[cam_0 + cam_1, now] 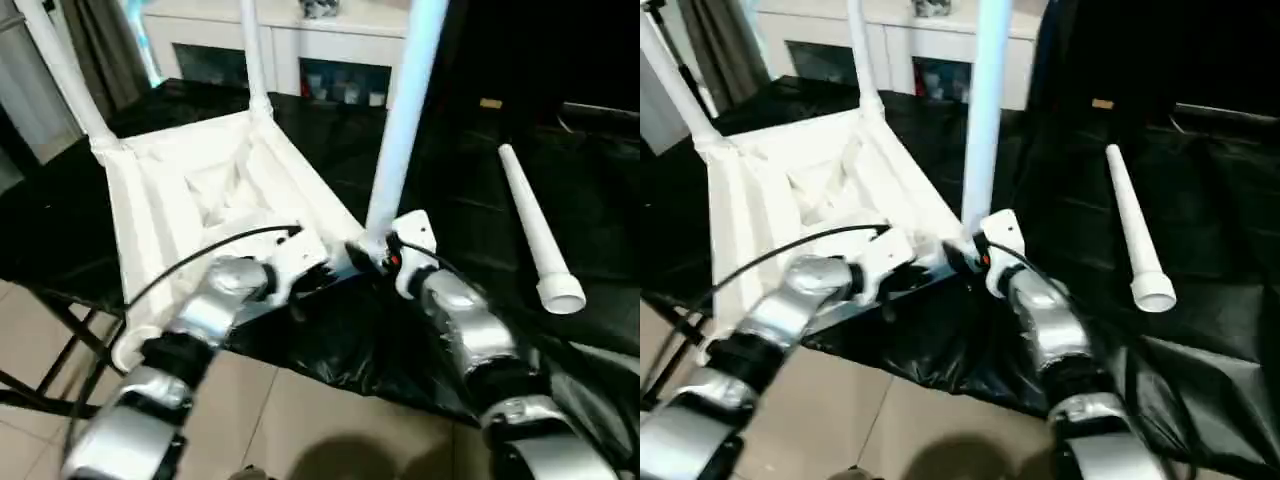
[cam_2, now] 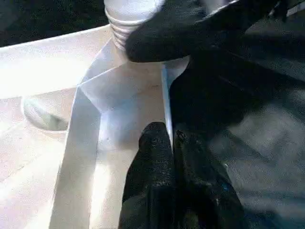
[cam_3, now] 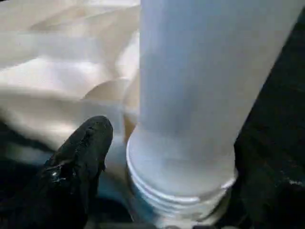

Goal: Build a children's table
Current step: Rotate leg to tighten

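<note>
1. Tabletop [image 1: 200, 190] is lying upside down, ribbed underside up, on the black-draped work table [image 1: 600, 180], reaching out to that table's near edge.
2. Two legs are standing in the far corner sockets: far-left leg [image 1: 65, 70] and far-right leg [image 1: 252, 60].
3. Third leg [image 1: 405, 110] is standing upright at the near-right corner socket; threaded end is showing above the socket in the right wrist view [image 3: 186, 191], so probably not fully seated.
4. Fourth leg [image 1: 532, 228] is lying loose on the black cover well right of the tabletop, flared end toward the near edge.
5. Left gripper [image 2: 172, 157] is pinching the tabletop's thin near rim just beside that socket, fingers almost together with the rim between them.
6. Right gripper [image 1: 385, 255] is sitting at the base of the third leg; one black finger [image 3: 78, 162] is lying beside the collar. It is loose, not clamping.
7. Handling guess: hollow plastic, light, stiff but smooth; the tall leg is likely to tip or slip when twisted.
8. Best hold looks low on the leg, near the collar, while the rim pinch is keeping the light top from sliding off the near edge.
</note>
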